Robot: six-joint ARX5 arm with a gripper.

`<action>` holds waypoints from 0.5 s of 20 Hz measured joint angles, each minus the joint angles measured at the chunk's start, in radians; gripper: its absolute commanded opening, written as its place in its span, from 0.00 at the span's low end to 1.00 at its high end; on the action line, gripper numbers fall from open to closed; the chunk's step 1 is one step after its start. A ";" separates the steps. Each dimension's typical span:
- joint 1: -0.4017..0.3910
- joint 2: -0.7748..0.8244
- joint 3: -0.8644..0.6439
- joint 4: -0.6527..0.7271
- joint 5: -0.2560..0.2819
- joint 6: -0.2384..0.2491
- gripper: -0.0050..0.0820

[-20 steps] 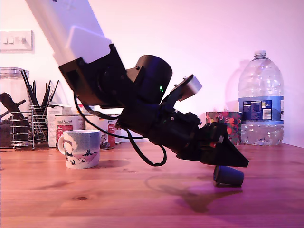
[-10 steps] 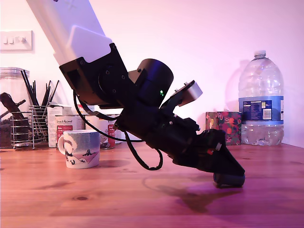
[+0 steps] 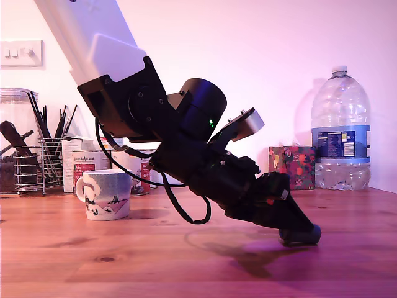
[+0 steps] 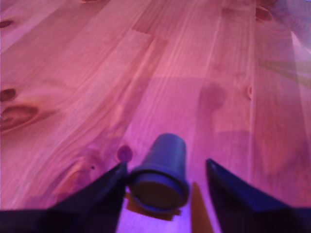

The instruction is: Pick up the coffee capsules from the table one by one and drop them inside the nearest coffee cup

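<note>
Knotty reddish table point(image 3: 124, 261) bearing mug point(image 3: 107, 194), capsule point(image 4: 163, 167), water bottle point(image 3: 340, 133), tins point(image 3: 90, 162)

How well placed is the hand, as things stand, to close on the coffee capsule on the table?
Probably yes. The hand is open, with the capsule lying on its side between the fingers; one finger looks to touch it, the other stands apart. Nothing else on the table blocks closing.
</note>
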 measured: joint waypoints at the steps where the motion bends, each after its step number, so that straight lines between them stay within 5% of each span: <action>1: 0.000 0.000 0.000 0.000 -0.001 0.000 0.41; 10: -0.003 0.000 0.000 0.003 -0.017 0.037 0.30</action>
